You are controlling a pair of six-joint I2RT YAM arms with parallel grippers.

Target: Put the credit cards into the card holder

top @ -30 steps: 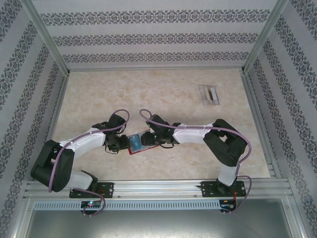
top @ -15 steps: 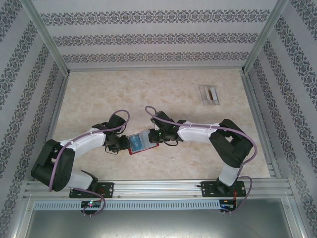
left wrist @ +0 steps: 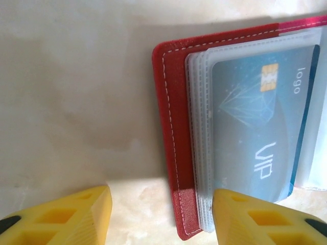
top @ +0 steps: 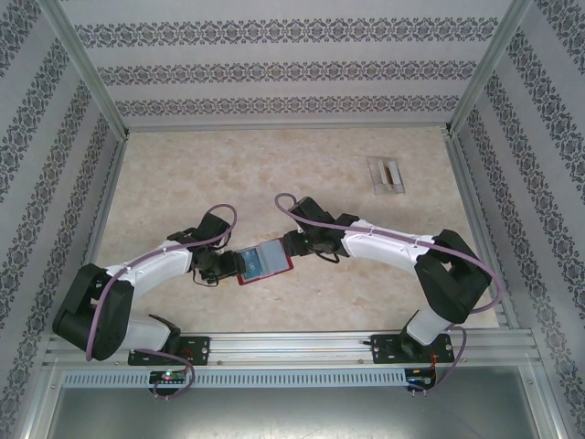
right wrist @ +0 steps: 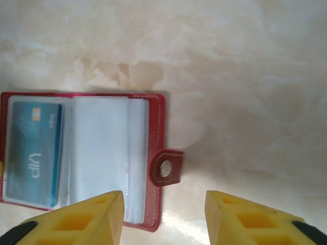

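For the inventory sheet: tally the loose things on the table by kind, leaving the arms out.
Card holder: 1, lying open
Blue card: 1, in a clear pocket of the holder
Tray: 1, contents too small to count
Total: 3

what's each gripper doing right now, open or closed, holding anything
left gripper: open, holding nothing, poised over the edge of the wallet
right gripper: open, holding nothing
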